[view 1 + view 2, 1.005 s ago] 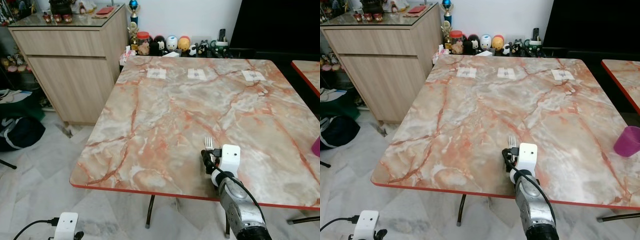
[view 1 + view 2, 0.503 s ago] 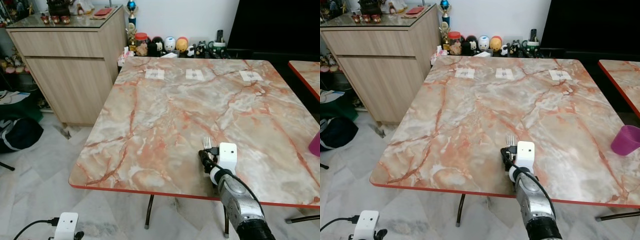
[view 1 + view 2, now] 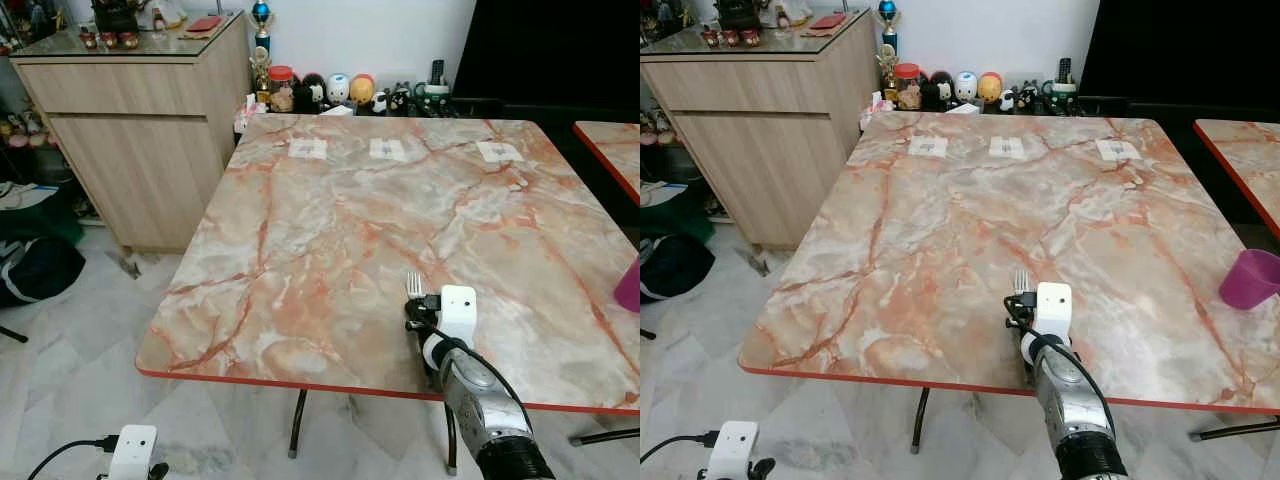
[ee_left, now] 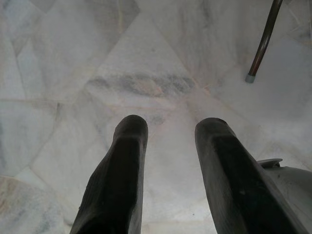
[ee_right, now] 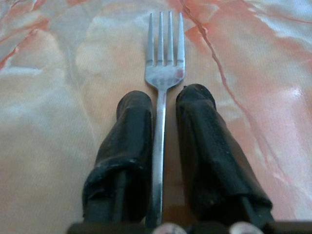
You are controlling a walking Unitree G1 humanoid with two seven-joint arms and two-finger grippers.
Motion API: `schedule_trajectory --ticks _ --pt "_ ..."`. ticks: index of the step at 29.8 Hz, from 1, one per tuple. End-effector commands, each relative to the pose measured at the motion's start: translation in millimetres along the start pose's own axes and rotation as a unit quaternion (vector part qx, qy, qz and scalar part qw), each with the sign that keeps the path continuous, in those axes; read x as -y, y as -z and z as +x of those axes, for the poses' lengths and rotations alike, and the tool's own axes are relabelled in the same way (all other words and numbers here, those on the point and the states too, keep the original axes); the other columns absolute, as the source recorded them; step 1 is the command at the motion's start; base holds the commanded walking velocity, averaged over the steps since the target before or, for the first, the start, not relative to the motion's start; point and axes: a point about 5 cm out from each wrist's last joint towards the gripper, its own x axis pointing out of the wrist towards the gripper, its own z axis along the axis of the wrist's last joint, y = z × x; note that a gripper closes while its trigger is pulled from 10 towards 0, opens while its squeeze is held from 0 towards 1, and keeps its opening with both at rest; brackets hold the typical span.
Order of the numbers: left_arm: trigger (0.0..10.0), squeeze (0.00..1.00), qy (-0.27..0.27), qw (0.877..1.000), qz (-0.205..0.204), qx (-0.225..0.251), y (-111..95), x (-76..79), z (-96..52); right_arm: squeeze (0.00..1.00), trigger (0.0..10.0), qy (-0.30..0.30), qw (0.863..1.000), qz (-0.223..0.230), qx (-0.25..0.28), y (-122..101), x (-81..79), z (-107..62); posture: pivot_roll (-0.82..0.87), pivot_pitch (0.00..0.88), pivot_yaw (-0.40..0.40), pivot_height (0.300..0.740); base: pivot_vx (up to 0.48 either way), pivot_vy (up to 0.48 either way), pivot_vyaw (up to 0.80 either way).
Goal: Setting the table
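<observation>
Right end effector (image 5: 162, 97) clamped on fork (image 5: 164, 58), tines low over marble surface (image 3: 330, 210), possibly touching. Left end effector (image 4: 170, 129) apart over floor.

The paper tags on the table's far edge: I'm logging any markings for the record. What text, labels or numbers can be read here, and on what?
No text can be read.
Three paper tags on the table: dark print, too small to read.
Jar and figurines by the wall: no readable labels.
Fork held in the right gripper: no marking visible.
</observation>
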Motion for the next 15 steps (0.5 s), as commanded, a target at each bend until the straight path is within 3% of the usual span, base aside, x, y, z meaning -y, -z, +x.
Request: schedule_trajectory --ticks 1,15 --pt "10.0 0.0 0.003 1.0 -0.002 -0.013 4.2 0.2 -0.6 0.0 0.0 -0.011 1.0 0.003 -0.029 12.1 -4.4 -0.2 0.11 0.007 -0.013 0.74 0.0 0.0 0.0" --pt "10.0 0.0 0.004 1.0 -0.004 -0.014 4.6 0.4 -0.6 0.0 0.0 -0.014 0.999 -0.002 -0.03 12.9 -5.7 -0.2 0.11 0.008 -0.015 0.74 0.0 0.0 0.0"
